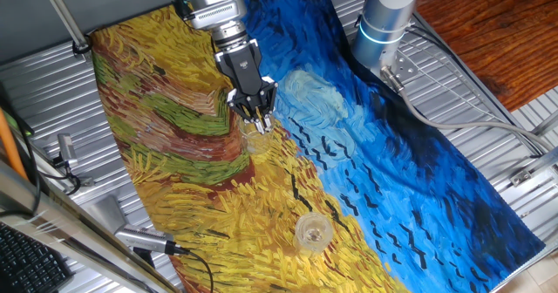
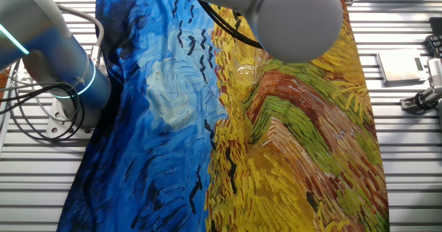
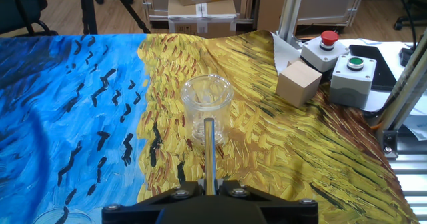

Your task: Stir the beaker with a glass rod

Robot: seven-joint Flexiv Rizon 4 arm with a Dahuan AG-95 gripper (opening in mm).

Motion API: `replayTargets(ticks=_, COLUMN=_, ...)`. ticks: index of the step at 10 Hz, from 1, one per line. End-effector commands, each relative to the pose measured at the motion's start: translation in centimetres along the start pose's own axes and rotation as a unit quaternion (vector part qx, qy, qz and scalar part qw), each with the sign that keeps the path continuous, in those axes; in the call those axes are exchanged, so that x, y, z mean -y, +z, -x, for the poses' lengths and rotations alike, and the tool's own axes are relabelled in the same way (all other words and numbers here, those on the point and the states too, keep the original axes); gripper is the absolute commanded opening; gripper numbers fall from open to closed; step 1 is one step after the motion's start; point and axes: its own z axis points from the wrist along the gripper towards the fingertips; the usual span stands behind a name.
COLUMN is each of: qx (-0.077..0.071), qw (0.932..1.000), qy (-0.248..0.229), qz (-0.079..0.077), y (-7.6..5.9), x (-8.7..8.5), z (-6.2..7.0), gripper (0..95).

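Observation:
The beaker (image 3: 207,109) is a small clear glass cylinder standing upright on the yellow part of the painted cloth. It shows faintly just below the fingers in one fixed view (image 1: 259,139), and also in the other fixed view (image 2: 245,72). My gripper (image 3: 210,184) is shut on the glass rod (image 3: 209,151), which sticks straight out from the jaws toward the beaker. The rod's tip overlaps the beaker's near wall; I cannot tell whether it is inside. The gripper (image 1: 259,117) hangs short of the beaker. In the other fixed view the arm's grey joint hides the gripper.
A second glass vessel with a whitish rim (image 1: 312,232) stands nearer the cloth's front edge. A wooden block (image 3: 298,83) and two button boxes, red (image 3: 325,49) and green (image 3: 352,74), sit beyond the beaker to the right. The robot base (image 1: 384,18) is at the back.

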Motion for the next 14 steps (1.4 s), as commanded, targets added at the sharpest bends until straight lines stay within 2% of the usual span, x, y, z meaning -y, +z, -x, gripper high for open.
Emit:
replayTargets(ticks=1, qx=0.0, qw=1.0, qy=-0.001, qz=0.0, y=-0.03, x=0.01, z=0.01, gripper=0.0)
replayTargets(ticks=12, qx=0.002, qw=1.0, qy=-0.006, qz=-0.001, y=0.22, x=0.08, z=-0.07, gripper=0.0)
replayTargets(ticks=13, qx=0.002, qw=1.0, qy=-0.007, qz=-0.002, y=0.25, x=0.09, z=-0.06, gripper=19.0)
replayTargets(ticks=14, qx=0.003, qw=1.0, qy=-0.007, qz=-0.002, y=0.26, x=0.09, z=-0.06, gripper=19.0)
